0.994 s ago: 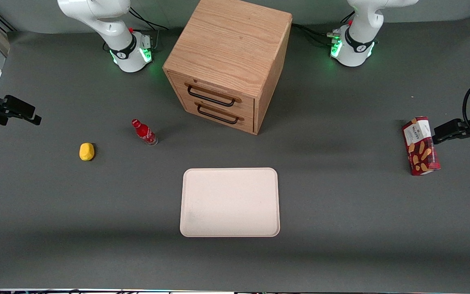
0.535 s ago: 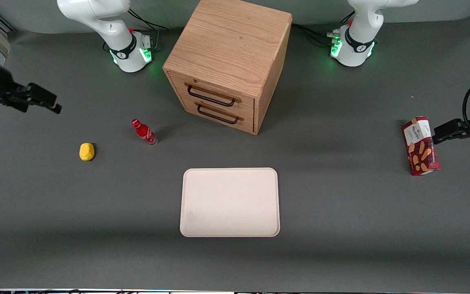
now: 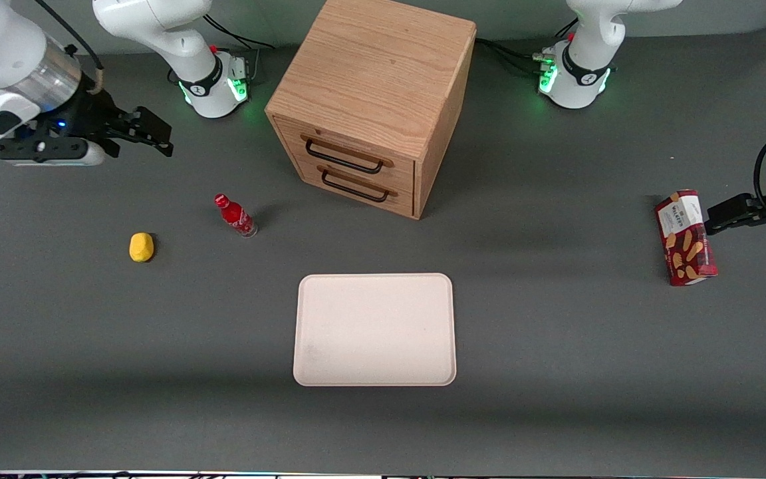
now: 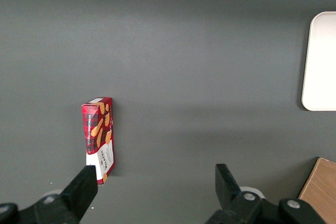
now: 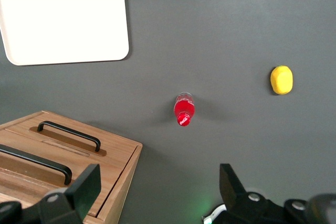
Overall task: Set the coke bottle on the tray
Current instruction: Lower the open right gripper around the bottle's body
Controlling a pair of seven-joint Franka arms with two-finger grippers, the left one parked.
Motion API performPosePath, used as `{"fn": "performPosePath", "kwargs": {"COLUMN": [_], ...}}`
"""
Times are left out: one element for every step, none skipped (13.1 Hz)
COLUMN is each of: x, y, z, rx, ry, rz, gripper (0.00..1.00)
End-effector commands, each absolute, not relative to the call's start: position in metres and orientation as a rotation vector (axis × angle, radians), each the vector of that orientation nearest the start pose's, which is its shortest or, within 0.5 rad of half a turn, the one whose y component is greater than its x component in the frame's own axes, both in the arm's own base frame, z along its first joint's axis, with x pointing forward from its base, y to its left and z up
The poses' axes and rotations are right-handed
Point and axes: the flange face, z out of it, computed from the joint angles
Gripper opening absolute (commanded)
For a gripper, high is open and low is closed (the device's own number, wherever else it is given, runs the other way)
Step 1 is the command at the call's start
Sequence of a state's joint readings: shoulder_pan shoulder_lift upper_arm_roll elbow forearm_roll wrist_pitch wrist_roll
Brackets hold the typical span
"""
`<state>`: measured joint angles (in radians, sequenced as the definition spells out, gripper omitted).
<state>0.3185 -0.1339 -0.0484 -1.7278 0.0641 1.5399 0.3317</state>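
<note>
The coke bottle (image 3: 235, 215), small and red with a red cap, stands on the grey table in front of the wooden drawer cabinet (image 3: 373, 100); it also shows in the right wrist view (image 5: 184, 109). The pale cream-pink tray (image 3: 374, 329) lies flat, nearer the front camera than the bottle, with nothing on it. My gripper (image 3: 160, 136) hangs above the table, farther from the front camera than the bottle and toward the working arm's end. It is open and holds nothing (image 5: 159, 179).
A yellow lemon-like object (image 3: 141, 247) lies beside the bottle, toward the working arm's end. The cabinet has two black-handled drawers, both closed. A red snack box (image 3: 685, 237) lies toward the parked arm's end of the table.
My gripper has swung in from the table's end toward the bottle and the cabinet, and away from the front camera. The bottle, tray and other things have not moved.
</note>
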Motion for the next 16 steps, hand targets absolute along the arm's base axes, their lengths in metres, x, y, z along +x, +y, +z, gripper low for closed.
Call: {"fn": "performPosePath", "kwargs": {"x": [0.472,0.473,0.476,0.477,0.478,0.478,0.479,0.479,0.479,0.479,0.479,0.477,0.475,0.471,0.469,0.466], "y": [0.143,0.141,0.139,0.139,0.139,0.139,0.139,0.14,0.139,0.141,0.141,0.141,0.14,0.139,0.138,0.138], "z": [0.592,0.573,0.549,0.525,0.505,0.488,0.47,0.453,0.437,0.428,0.419,0.408,0.396,0.381,0.371,0.36], "rx": [-3.092,-3.113,-3.145,-3.148,-3.149,-3.148,-3.149,-3.15,-3.15,-3.153,-3.156,-3.157,-3.154,-3.152,-3.148,-3.147], "ry": [0.106,0.107,0.101,0.102,0.102,0.104,0.107,0.107,0.121,0.121,0.124,0.119,0.121,0.126,0.128,0.128], "rz": [0.089,0.087,0.076,0.077,0.069,0.065,0.069,0.071,0.076,0.084,0.098,0.102,0.084,0.075,0.054,0.055], "gripper": [1.0,1.0,1.0,1.0,1.0,1.0,1.0,1.0,1.0,1.0,1.0,1.0,1.0,1.0,1.0,1.0]}}
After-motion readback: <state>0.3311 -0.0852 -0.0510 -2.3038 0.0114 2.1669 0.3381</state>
